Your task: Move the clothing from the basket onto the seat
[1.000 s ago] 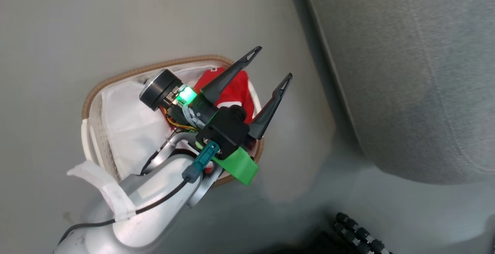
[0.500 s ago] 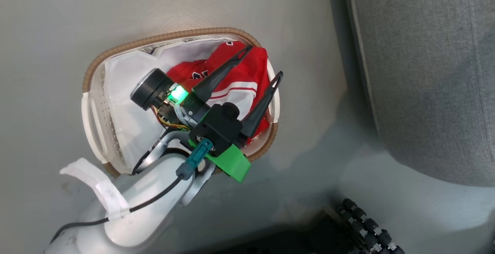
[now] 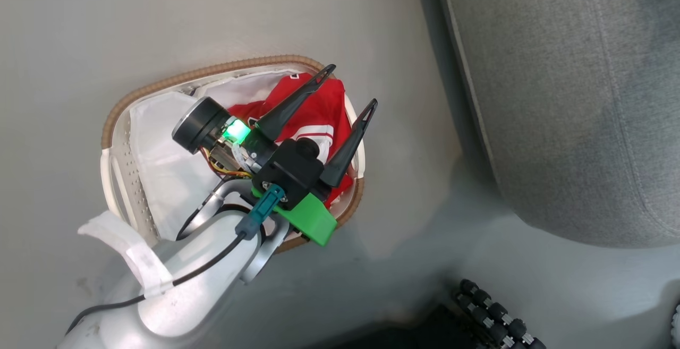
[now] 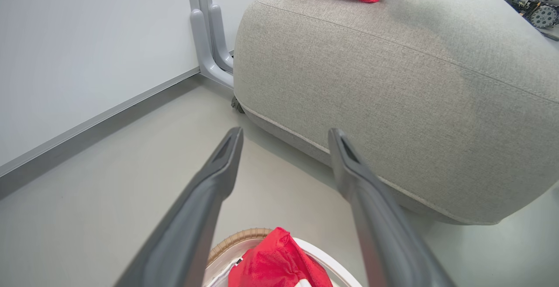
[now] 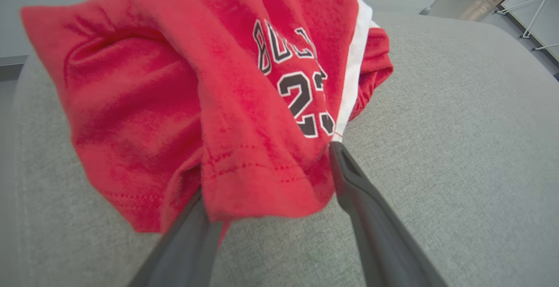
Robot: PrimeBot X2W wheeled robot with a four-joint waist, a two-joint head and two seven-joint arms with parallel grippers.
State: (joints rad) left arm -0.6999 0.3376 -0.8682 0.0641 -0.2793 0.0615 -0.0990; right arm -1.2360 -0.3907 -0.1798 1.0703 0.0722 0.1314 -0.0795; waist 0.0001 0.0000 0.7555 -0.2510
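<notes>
Hovering over the basket (image 3: 159,86), the left gripper (image 3: 353,84) is holding its fingers wide above a jersey (image 3: 313,110) bunched at the basket's end nearest the seat (image 3: 558,99). The right gripper (image 5: 266,169) is gaping wide too, with a second jersey (image 5: 174,81) lying on the seat and draping over one finger.

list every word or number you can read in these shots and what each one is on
"BUL": black, white-edged letters on the red jersey lying on the seat; the rest of the word is lost in a fold.
"23": below those letters on the same jersey; the second digit is partly folded under.
Dark marks on the second red jersey in the basket: too small to read.
</notes>
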